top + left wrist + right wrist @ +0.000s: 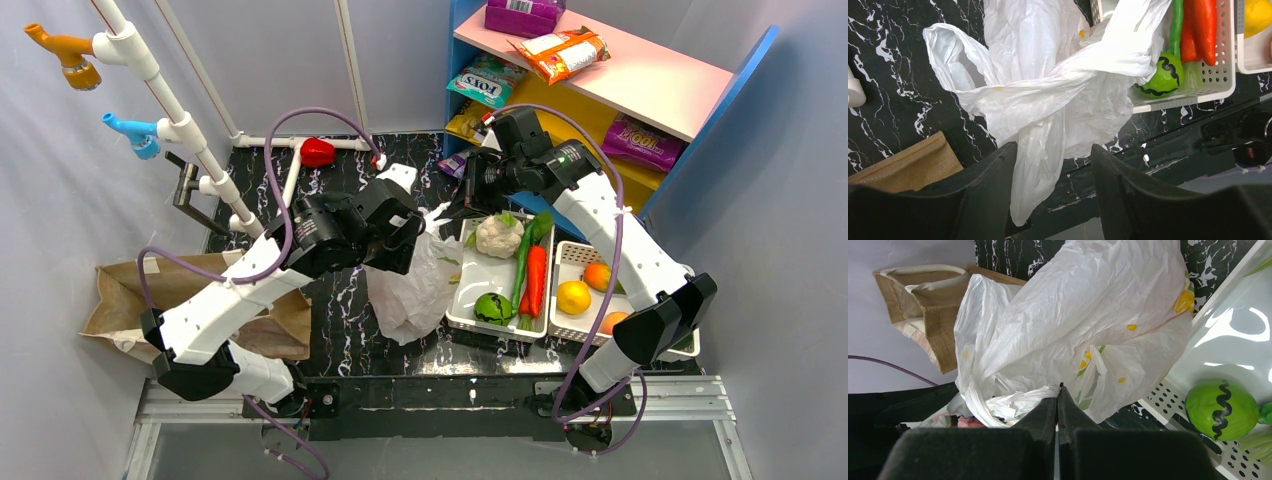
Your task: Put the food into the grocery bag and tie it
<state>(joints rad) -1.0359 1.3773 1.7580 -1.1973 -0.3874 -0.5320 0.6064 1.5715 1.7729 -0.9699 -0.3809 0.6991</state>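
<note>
The grocery bag (415, 285), thin crinkled white plastic, stands on the black marbled table between my arms, its handles twisted together (1068, 80). What it holds is hidden. My left gripper (1053, 155) is open, and a loose strand of the bag (1035, 170) hangs between its fingers, brushing the left one. My right gripper (1059, 390) is shut on a twisted bag handle (1023, 397) at its fingertips. Food lies in the white tray (460, 300): a green striped ball (493, 308), a cauliflower (498, 235) and a carrot (537, 280).
A second white tray (570, 255) at right holds orange and yellow fruit (574, 297). A brown burlap bag (130, 300) lies at left. A blue and pink shelf (640, 80) with snack packets stands at back right, a white pipe rack (170, 100) at back left.
</note>
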